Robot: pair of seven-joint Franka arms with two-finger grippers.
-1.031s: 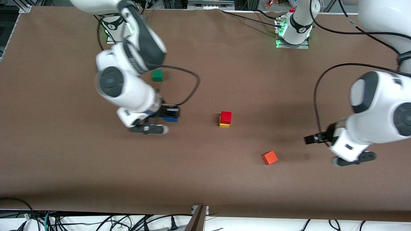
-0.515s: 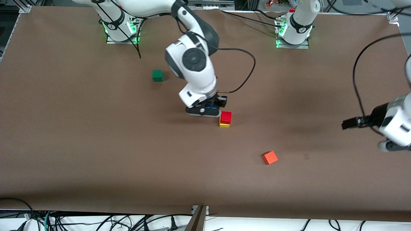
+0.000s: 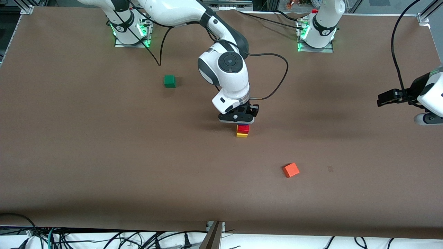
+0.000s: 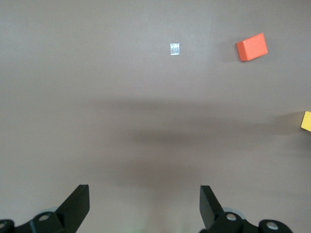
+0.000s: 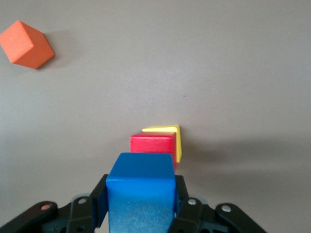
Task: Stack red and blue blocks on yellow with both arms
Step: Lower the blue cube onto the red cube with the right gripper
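Observation:
The red block [image 3: 243,128] sits on the yellow block [image 3: 242,134] in the middle of the table. My right gripper [image 3: 238,119] is shut on the blue block [image 5: 141,187] and holds it just above the red block [image 5: 151,144] and the yellow block [image 5: 167,133]; only a thin blue sliver [image 3: 244,124] shows in the front view. My left gripper [image 4: 145,204] is open and empty, up in the air over the left arm's end of the table [image 3: 389,98]. The yellow block's edge [image 4: 306,121] shows in the left wrist view.
An orange cube [image 3: 291,169] lies nearer to the front camera than the stack, toward the left arm's end; it also shows in both wrist views [image 4: 252,47] [image 5: 26,44]. A green cube [image 3: 169,81] lies toward the right arm's base. A black cable [image 3: 273,65] loops beside the right arm.
My right gripper has carried the blue block from the right arm's side to above the red-on-yellow stack. My left gripper has drawn away toward the table's edge and risen.

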